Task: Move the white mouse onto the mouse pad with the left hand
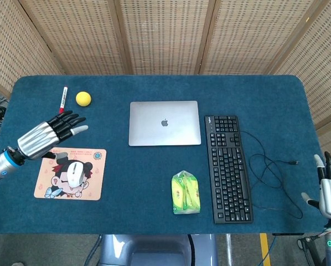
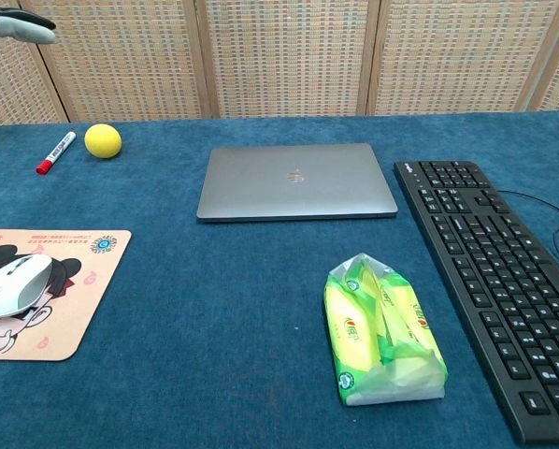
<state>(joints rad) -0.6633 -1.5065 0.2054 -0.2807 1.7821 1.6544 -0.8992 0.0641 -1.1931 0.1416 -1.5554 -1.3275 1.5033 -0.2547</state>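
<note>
The white mouse (image 1: pixel 73 174) (image 2: pixel 16 284) lies on the cartoon-printed mouse pad (image 1: pixel 49 188) (image 2: pixel 78 309) near the table's front left. My left hand (image 1: pixel 48 134) hovers above and behind the pad, fingers spread, holding nothing; in the chest view only its fingertips (image 2: pixel 18 26) show at the top left corner. My right hand (image 1: pixel 330 189) is at the far right, off the table's front corner, fingers apart and empty.
A closed silver laptop (image 1: pixel 164 123) sits mid-table, a black keyboard (image 1: pixel 227 166) with a loose cable to its right. A green tissue pack (image 1: pixel 185 192) lies in front. A yellow ball (image 1: pixel 83 98) and a red marker (image 1: pixel 62 100) lie at the back left.
</note>
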